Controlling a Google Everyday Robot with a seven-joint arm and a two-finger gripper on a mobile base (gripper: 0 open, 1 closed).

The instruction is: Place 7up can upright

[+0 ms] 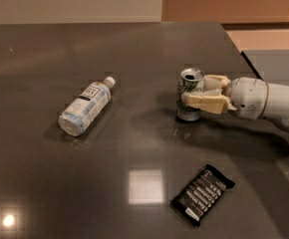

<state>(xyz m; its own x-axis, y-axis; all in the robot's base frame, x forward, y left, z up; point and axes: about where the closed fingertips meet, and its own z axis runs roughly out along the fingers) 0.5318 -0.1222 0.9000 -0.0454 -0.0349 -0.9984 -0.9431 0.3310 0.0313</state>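
Note:
The 7up can [190,91], silver with green and white markings and its pull-tab top facing up, stands upright on the dark table [134,49], right of centre. My gripper [195,89] reaches in from the right and is opening around the can. One cream finger [205,102] crosses the can's front and the other [216,80] lies behind it. The can's base is at the table surface, with its reflection just below.
A clear plastic bottle [85,106] with a white cap lies on its side to the left. A black snack packet [202,194] lies near the front, below the arm. The table's right edge [244,54] runs close behind the arm.

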